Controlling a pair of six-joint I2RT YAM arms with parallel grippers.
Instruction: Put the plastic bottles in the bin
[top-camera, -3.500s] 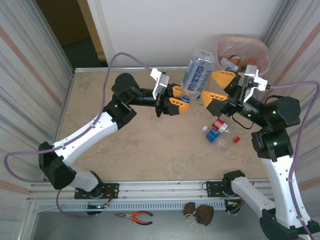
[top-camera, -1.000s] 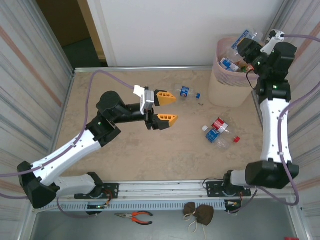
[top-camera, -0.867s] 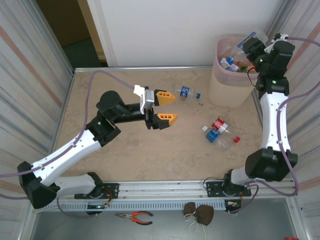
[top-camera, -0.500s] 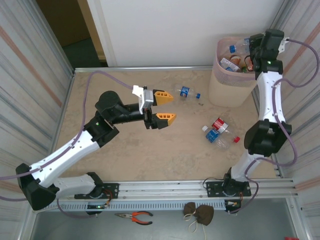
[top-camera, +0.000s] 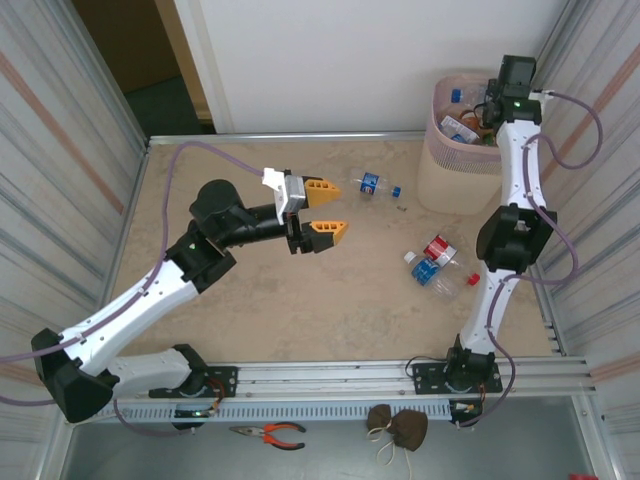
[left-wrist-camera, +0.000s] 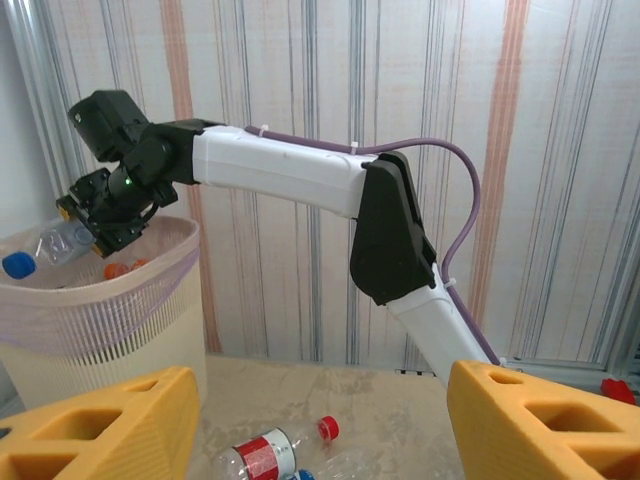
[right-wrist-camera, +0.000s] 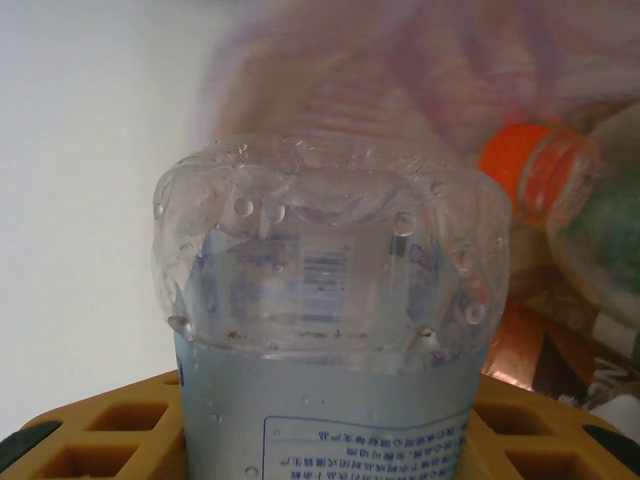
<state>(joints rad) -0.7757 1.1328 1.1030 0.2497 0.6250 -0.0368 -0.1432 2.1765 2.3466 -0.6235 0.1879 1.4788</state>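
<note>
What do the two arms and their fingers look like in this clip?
The left arm and right arm match: white tubular links, bulky black joint housings, a lilac cable trailing along each. The left gripper has a white wrist block and chunky orange-yellow fingers with rectangular hollows; the right arm's fingers look the same.

Overhead, left wrist toward bin (top-camera: 455, 185) (shared)

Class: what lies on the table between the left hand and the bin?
In the top view, one blue-labelled bottle lies on its side between the left hand and the bin.
</note>
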